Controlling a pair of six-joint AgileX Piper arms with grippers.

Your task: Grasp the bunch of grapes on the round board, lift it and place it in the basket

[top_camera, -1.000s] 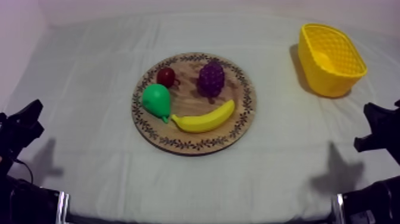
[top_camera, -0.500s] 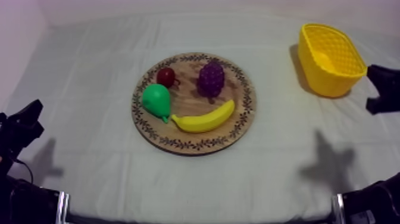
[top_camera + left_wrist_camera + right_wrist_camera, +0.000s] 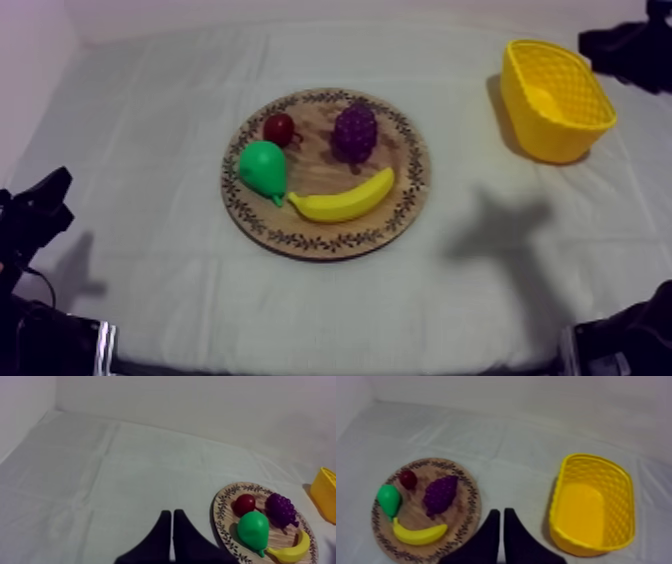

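From above, the grapes (image 3: 355,130) sit on the wooden board (image 3: 318,170) in the middle of the counter (image 3: 140,130), next to a small red fruit (image 3: 279,128), with a pear (image 3: 263,168) and banana (image 3: 343,200) on the same board. The yellow basket (image 3: 556,140) stands well apart at the right, the right arm (image 3: 622,48) raised high in front of it.

In the left wrist view, the left hand (image 3: 172,512) is closed on nothing, beside the board.

In the right wrist view, the right hand (image 3: 501,511) is likewise closed and empty, between board and basket.
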